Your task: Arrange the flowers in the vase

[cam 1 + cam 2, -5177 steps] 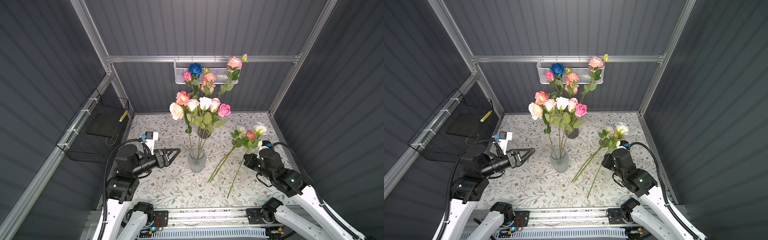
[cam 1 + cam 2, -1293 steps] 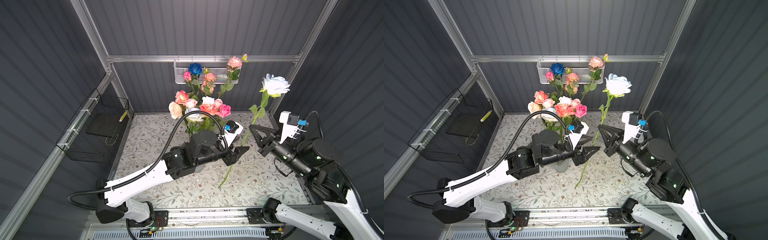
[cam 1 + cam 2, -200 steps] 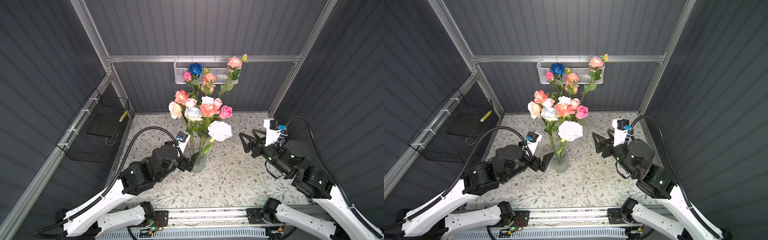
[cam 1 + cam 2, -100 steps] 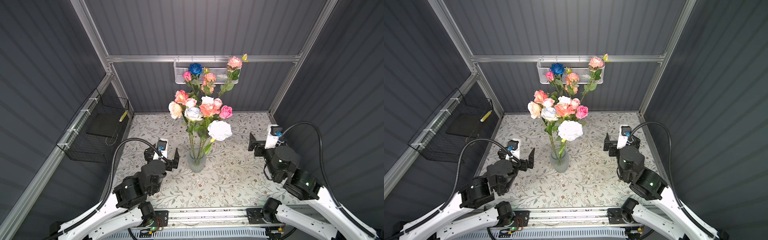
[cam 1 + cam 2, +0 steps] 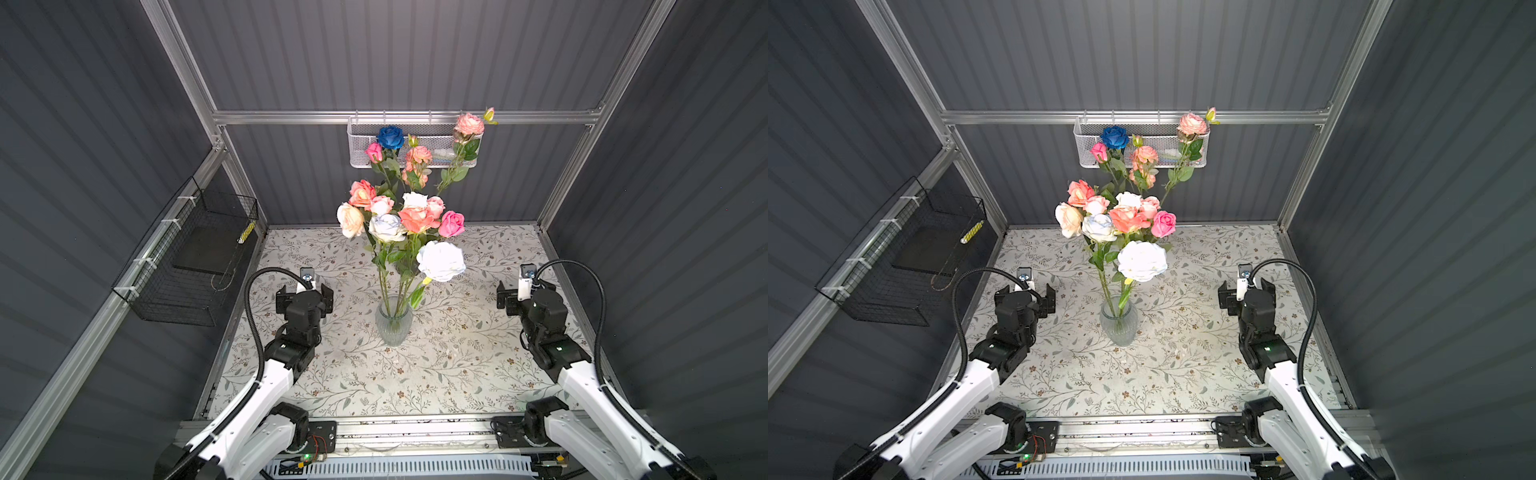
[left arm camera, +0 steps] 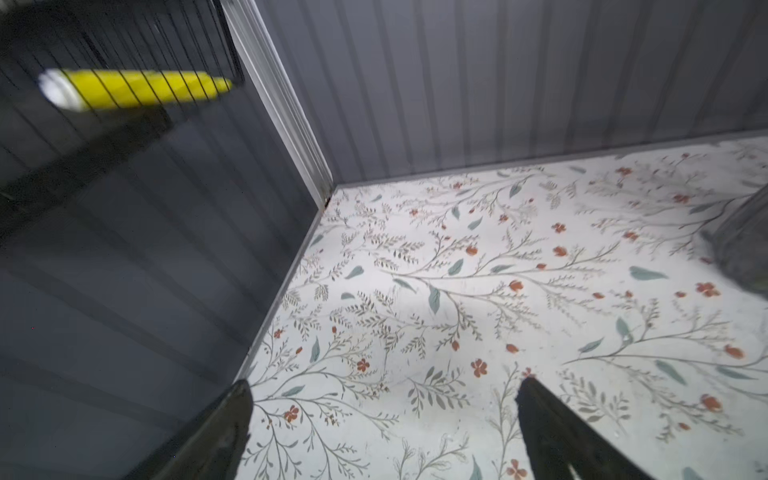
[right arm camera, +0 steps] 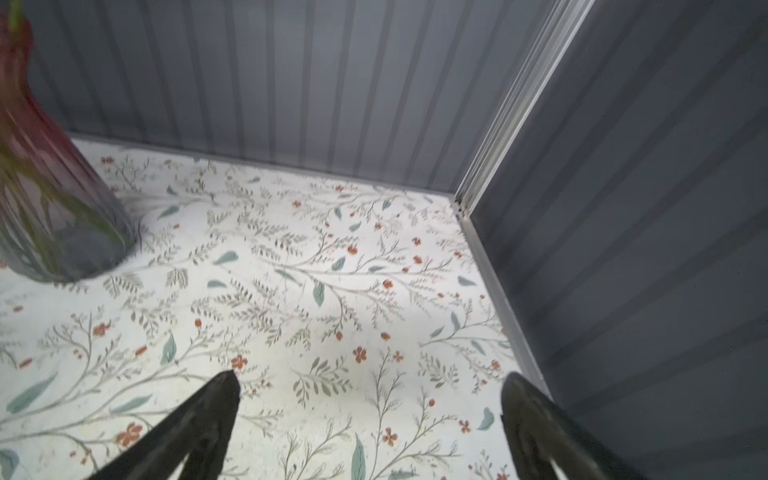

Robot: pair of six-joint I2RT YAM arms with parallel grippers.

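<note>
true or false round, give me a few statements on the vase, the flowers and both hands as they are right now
1. The clear ribbed glass vase stands upright on the floral-patterned tabletop, between the two arms. True.
2. The left hand is shut on a green stem. False: its jaws stand open and empty.
3. The right hand is open and holds nothing. True.
4. A long-stemmed rose lies flat on the tabletop right of the vase. False: in both top views no flower lies there; the large white rose rises from the vase.
5. The blue rose shows in front of the white mesh basket. True.
</note>
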